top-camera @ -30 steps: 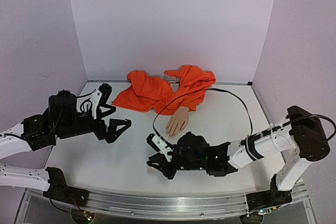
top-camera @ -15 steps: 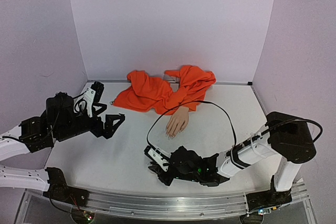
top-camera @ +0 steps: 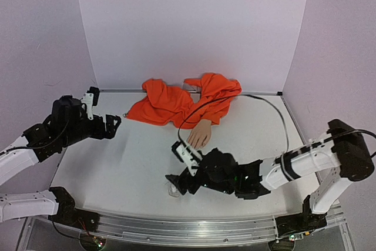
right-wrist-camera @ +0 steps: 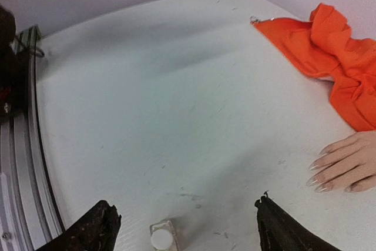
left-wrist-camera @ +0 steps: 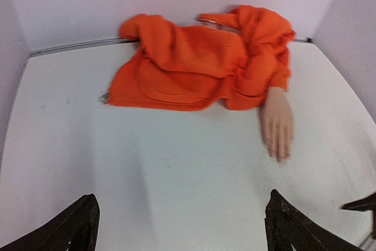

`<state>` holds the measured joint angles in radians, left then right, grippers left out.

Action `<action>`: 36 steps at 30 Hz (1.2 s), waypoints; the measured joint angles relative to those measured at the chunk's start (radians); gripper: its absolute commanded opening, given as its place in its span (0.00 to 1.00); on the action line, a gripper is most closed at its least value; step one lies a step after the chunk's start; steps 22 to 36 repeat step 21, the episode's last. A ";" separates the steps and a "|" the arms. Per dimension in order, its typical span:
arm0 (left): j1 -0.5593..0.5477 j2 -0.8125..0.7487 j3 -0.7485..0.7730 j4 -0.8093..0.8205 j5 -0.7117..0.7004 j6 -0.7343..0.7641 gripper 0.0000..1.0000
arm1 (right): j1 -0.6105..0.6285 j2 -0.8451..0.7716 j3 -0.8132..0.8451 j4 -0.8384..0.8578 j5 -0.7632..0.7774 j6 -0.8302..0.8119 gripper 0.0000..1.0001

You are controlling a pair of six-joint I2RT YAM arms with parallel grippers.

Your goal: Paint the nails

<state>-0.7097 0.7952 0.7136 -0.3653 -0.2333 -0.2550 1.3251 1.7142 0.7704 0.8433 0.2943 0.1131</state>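
Observation:
The flesh-coloured mannequin hand (top-camera: 200,134) lies palm down mid-table, its wrist in an orange sleeve (top-camera: 188,101). The nails (right-wrist-camera: 318,181) are pale and glossy at the fingertips and point toward the near edge; they also show in the left wrist view (left-wrist-camera: 279,154). My right gripper (top-camera: 180,170) hangs open just in front of the hand (right-wrist-camera: 348,165), with nothing between its fingers (right-wrist-camera: 98,226). A small white bottle (right-wrist-camera: 163,237) stands on the table below it. Far left, my left gripper (top-camera: 104,110) is open and empty, well away from the hand (left-wrist-camera: 276,124).
The crumpled orange fabric (left-wrist-camera: 200,57) covers the back of the table up to the rear wall. A black cable (top-camera: 276,117) arcs from my right gripper to the right arm. A metal rail (top-camera: 176,228) runs along the near edge, close to the bottle (top-camera: 174,190).
My right gripper has opened and risen off the small white bottle, which now stands free on the table. My left arm has drawn back toward the left wall.

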 measured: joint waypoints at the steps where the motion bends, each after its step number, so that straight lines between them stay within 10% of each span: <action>1: 0.076 0.002 0.000 -0.008 0.013 -0.011 0.99 | -0.019 -0.056 0.000 -0.031 0.007 0.011 0.87; 7: 0.376 -0.010 0.000 -0.037 0.069 -0.061 0.99 | -0.382 -0.362 0.001 -0.200 0.002 0.125 0.96; 13: 0.412 -0.080 0.011 -0.060 0.063 -0.048 1.00 | -0.761 -0.621 -0.047 -0.401 -0.005 0.185 0.98; 36: 0.412 -0.105 0.045 -0.062 0.084 -0.029 0.99 | -0.761 -0.733 -0.050 -0.529 0.027 0.207 0.98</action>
